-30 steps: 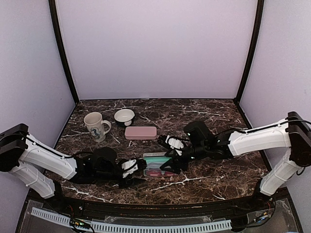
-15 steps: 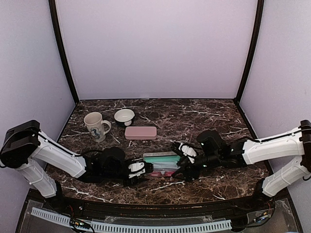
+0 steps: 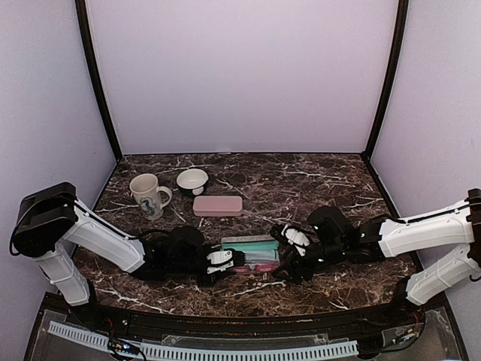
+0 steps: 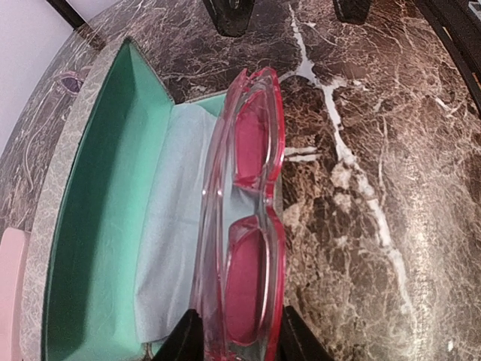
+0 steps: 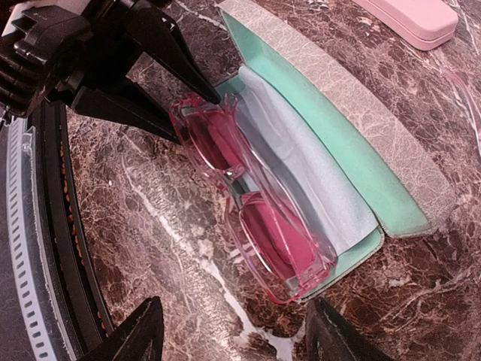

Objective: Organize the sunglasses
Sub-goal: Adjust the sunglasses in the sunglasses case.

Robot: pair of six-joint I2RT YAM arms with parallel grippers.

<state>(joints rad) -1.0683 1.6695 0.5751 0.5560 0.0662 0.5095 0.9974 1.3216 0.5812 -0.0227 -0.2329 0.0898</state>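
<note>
Sunglasses [image 4: 244, 226], red pr: lie on near rim of open case [image 4: 90, 241], long axis L–R across tabletop [image 4: 391, 188]. L tool [image 4: 240, 342] straddles L end, half-closed, grip unclear; it looks closer. R tool [image 5: 237, 331] wide open, empty, facing R end. Cloth [image 4: 176, 226] beyond.

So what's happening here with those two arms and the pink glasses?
Two robot arms seem to be putting the red sunglasses away. The glasses lie along the near edge of an open case, over its blue cloth. The left arm's fingers flank one end; whether they grip is unclear. The right arm's fingers stand open near the other end.
</note>
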